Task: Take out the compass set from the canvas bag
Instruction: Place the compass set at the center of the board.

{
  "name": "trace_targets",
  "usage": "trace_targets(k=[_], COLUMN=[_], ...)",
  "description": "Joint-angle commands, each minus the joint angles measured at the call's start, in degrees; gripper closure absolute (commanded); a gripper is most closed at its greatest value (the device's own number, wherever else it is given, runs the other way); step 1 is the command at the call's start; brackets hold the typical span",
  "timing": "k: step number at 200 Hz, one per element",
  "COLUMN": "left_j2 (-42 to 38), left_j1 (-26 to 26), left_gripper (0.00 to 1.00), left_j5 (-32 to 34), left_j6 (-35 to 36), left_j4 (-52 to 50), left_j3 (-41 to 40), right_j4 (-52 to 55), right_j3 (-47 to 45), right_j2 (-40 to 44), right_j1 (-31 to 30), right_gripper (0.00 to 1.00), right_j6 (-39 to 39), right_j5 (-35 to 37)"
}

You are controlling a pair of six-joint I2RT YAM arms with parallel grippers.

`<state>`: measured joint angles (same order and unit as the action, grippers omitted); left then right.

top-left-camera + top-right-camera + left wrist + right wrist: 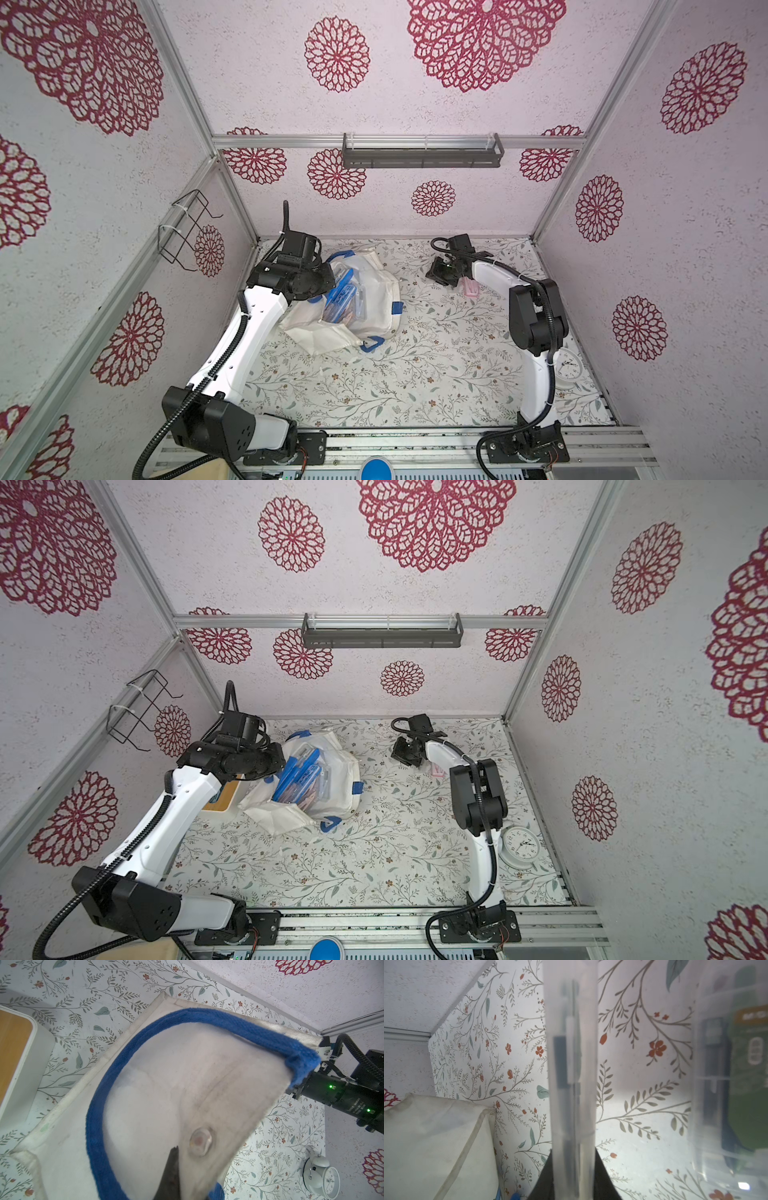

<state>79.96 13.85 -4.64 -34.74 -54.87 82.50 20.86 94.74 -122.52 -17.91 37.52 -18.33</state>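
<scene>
Right wrist — right claw [574, 1160] opening around blurry case [574, 1064], left claw [176, 1164] on canvas bag [187, 1088].

White arm links [257, 328], black joints [536, 316], ribbed black cables [286, 214], black right end effector [441, 272].

A white alarm clock [521, 845] lies dial up on the floral table cover [374, 866] near its right edge. A white box with a wooden top [222, 798] sits at the left edge. A dark shelf [382, 636] and a black wire rack [139, 708] hang on the walls.
</scene>
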Motion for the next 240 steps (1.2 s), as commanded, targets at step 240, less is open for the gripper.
trace_targets(k=[240], left_j2=[-0.71], left_j1=[-0.41], left_gripper=[1.0], left_j5=[-1.13], left_j6=[0.53], left_j4=[1.17], left_j3=[1.13], right_j4=[8.11], right_j3=[-5.86], right_j2=[9.28], right_j1=[-0.62], right_gripper=[0.43], right_j6=[-0.74], right_j5=[5.59])
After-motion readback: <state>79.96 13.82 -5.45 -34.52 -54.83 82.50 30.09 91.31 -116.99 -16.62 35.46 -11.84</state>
